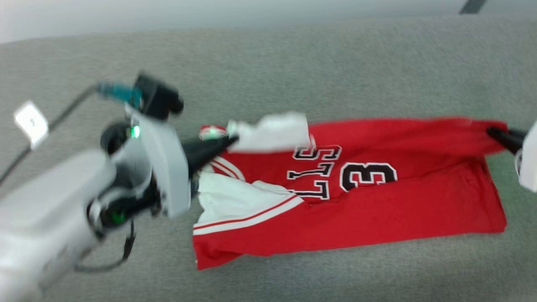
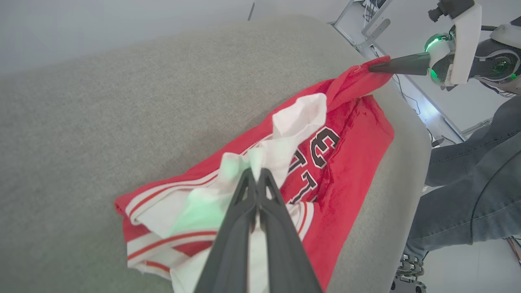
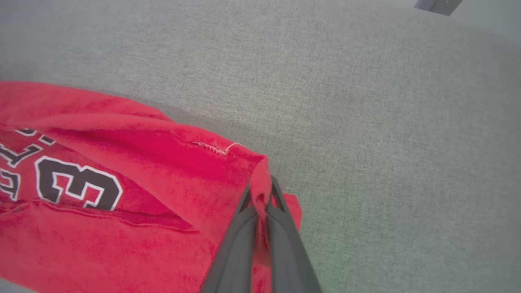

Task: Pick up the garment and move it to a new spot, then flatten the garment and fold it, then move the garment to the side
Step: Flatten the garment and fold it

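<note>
The red jersey (image 1: 377, 209), printed "3" and "LLS" in black and white, lies stretched across the grey table (image 1: 293, 63), its white panel pinched in the closed left end effector (image 1: 231, 140) and its red corner clamped by the right end effector (image 1: 491, 133), while the left wrist view adds a person's jeans-clad legs (image 2: 468, 183) beside the table.

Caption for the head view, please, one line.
Left gripper and right gripper pinch opposite ends of the red jersey over the grey fabric surface.
</note>
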